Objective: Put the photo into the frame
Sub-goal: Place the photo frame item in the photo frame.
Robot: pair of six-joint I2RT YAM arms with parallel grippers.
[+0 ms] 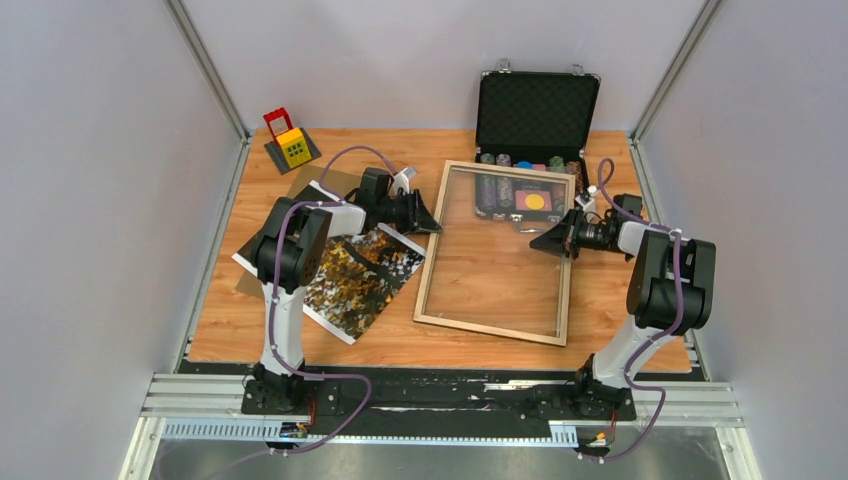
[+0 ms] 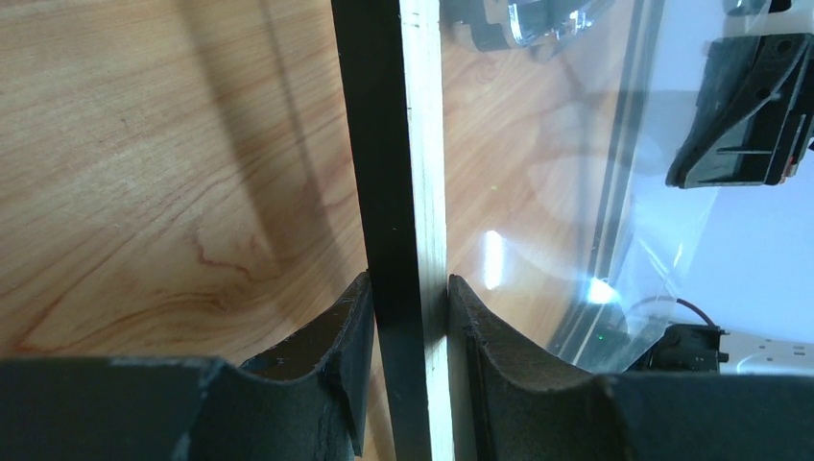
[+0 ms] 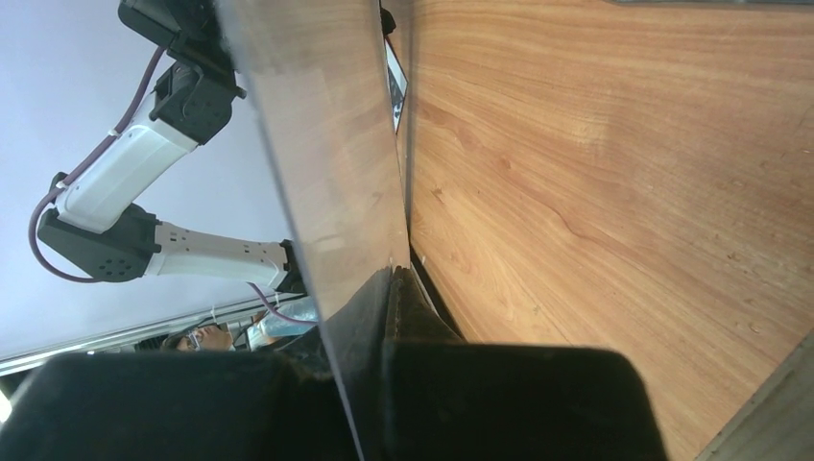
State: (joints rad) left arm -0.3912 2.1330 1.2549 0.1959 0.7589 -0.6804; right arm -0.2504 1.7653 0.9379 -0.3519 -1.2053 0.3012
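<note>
Left gripper was clamped on the left rail of the frame, mid-table. Right gripper was pinched shut on the clear sheet. The photo lay near the table's left edge. Recommended: hold the frame steady, without twisting the glass.

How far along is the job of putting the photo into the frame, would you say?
Done: nothing seated yet. In hand: the left gripper clamps the left side of the frame and the right gripper holds the clear sheet. Left to do: the photo lies outside the frame, under the left arm, not yet inserted.
</note>
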